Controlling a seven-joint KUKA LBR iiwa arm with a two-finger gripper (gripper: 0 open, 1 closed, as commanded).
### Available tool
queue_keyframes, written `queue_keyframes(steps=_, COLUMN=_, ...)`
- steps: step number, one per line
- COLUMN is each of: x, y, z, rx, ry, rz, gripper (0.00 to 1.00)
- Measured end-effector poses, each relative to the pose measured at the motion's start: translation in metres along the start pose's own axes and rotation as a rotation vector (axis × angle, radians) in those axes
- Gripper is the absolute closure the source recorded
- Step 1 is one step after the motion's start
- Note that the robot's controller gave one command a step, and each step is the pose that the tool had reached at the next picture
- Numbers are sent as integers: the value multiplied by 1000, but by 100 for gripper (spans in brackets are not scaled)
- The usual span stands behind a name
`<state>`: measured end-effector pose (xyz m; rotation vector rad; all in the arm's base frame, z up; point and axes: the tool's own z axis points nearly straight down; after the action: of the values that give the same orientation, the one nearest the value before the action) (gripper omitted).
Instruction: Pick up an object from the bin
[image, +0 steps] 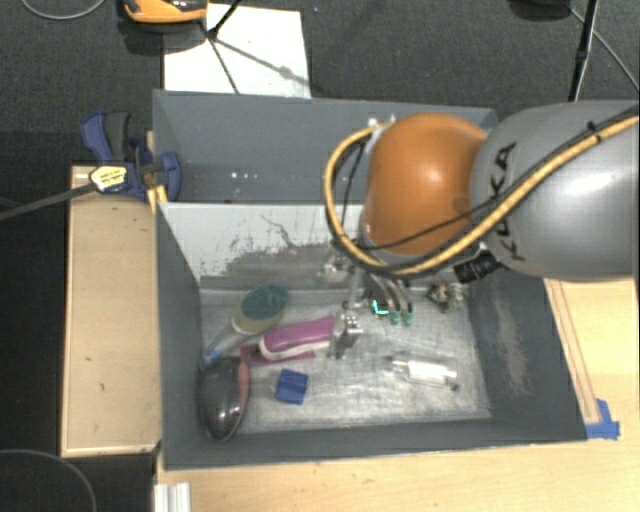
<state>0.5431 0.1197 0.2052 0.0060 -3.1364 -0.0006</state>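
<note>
My gripper (373, 325) hangs low over the middle of the bin floor, under the orange dome, and stands open with nothing between its fingers. Its left fingertip (346, 336) is at the right end of a pink and white brush handle (297, 338) that lies flat across the floor. A small clear and white tube (425, 373) lies to the lower right of the gripper. A little blue block (291, 386) lies below the pink handle.
At the bin's left side, a round teal scrubber head (264, 302) lies beside the handle's far end, and a dark grey spoon-like thing (223, 398) lies in the front left corner. The arm and its dome cover the back right of the bin.
</note>
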Motion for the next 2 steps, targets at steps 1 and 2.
queue_keyframes(steps=1, x=-43, y=58, z=115, rx=-4, ry=-27, rz=-105, gripper=0)
queue_keyframes(steps=2, x=-47, y=57, z=114, rx=-5, ry=-39, rz=-101, gripper=100)
